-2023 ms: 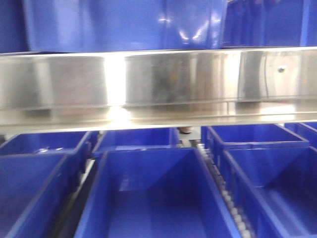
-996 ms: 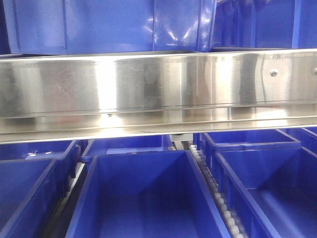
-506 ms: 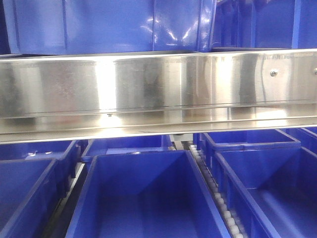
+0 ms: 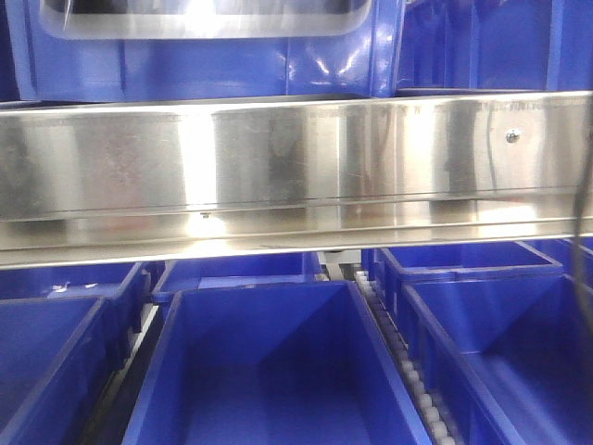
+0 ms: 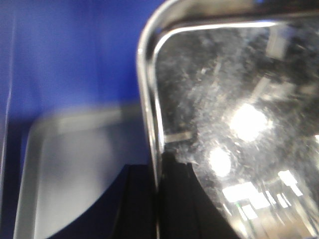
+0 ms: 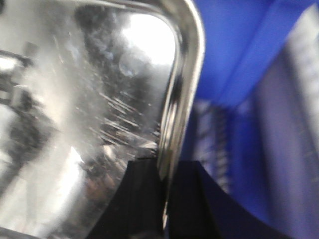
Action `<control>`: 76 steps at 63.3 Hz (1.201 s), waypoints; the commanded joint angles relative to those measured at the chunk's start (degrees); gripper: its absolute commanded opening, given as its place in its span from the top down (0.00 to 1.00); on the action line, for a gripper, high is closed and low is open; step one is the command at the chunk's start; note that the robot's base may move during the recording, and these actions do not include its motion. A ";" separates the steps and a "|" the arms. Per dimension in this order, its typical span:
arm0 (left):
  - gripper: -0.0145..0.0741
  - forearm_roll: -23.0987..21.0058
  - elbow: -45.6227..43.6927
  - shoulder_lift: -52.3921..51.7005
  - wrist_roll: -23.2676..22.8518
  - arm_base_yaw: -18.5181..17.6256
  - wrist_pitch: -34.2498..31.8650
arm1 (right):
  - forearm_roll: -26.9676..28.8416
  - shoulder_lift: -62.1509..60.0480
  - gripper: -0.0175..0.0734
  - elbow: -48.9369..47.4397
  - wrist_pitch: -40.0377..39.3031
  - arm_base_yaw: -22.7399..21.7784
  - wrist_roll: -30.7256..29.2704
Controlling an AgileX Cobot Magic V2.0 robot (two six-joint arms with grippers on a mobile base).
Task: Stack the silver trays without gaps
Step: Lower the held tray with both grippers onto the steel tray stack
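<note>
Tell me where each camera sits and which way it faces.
Front: on the robot's front, facing the shelf rail, blue bins below, a tray edge at top; no body shown.
Left wrist: looks along the left hand clamping the held tray by its rim; second tray beyond.
Right wrist: looks along the right hand on the held tray's rim.
Shared: both wrist views show the held tray.

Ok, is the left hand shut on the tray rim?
Shut: the left hand pinches the silver tray by its rim, one dark finger each side.
</note>
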 commanded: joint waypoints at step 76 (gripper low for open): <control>0.57 -4.83 -0.17 -0.20 -0.34 3.15 5.37 | 6.57 2.94 0.63 -0.12 -7.84 1.36 -1.43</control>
